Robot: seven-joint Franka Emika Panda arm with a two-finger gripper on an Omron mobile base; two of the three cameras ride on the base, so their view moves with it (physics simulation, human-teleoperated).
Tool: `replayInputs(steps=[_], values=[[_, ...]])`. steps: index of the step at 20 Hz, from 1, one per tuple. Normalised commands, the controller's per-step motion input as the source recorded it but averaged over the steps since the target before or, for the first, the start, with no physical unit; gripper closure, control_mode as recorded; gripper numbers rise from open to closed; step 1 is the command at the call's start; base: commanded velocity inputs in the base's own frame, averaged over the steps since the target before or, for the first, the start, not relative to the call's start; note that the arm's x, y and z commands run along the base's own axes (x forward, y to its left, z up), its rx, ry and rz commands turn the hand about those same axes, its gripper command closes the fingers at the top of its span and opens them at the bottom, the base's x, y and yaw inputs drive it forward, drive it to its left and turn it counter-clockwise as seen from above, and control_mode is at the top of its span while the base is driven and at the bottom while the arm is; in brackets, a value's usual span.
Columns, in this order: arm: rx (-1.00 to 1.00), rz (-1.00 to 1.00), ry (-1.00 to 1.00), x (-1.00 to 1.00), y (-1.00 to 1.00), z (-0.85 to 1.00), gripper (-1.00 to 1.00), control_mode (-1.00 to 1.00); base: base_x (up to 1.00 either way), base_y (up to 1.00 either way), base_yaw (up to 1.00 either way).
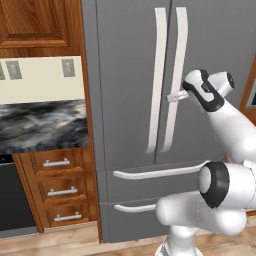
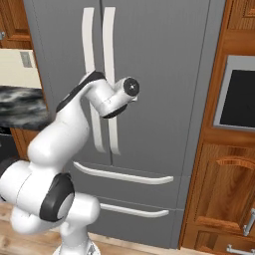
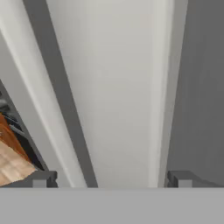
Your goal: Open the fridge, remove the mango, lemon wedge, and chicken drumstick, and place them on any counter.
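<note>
Now pincer (image 1: 172,97) jaws apart around right fridge (image 1: 125,75) door handle (image 1: 176,75); centre, clamp, pull straight out.

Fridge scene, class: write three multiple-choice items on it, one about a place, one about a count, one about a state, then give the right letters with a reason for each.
1. Where is the gripper?
A. at the right door's long handle
B. over the counter
C. at the lower drawer

2. How many white bar handles cross the fridge below its two doors?
A. one
B. two
C. four

3. What state are the fridge doors in?
A. both shut
B. left one open
C. both open

Answers:
1 A: in the left base view the fingers reach to that handle, and the hand view has it between the open tips.
2 B: each of the two drawers carries one bar.
3 A: both base views show flush grey fronts with no white interior.
</note>
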Motion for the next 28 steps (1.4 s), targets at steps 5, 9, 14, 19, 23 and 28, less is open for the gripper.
replayInputs(steps=[5, 9, 14, 19, 23, 28], values=[[0.02, -0.22, -0.14, 0.88, 0.57, -0.27, 1.00, -1.00, 0.00, 0.00, 0.00], [0.12, -0.02, 0.15, 1.00, -0.16, 0.00, 1.00, -1.00, 0.00, 0.00, 0.00], [0.12, 0.01, 0.28, 0.83, -0.42, 0.00, 1.00, -1.00, 0.00, 0.00, 0.00], [0.07, 0.02, 0.05, 0.11, -0.22, -0.01, 1.00, -1.00, 0.00, 0.00, 0.00], [0.07, 0.08, -0.01, -0.74, -0.09, 0.00, 1.00, -1.00, 0.00, 0.00, 0.00], [0.04, 0.13, -0.11, -1.00, -0.21, 0.14, 1.00, -1.00, 0.00, 0.00, 0.00]])
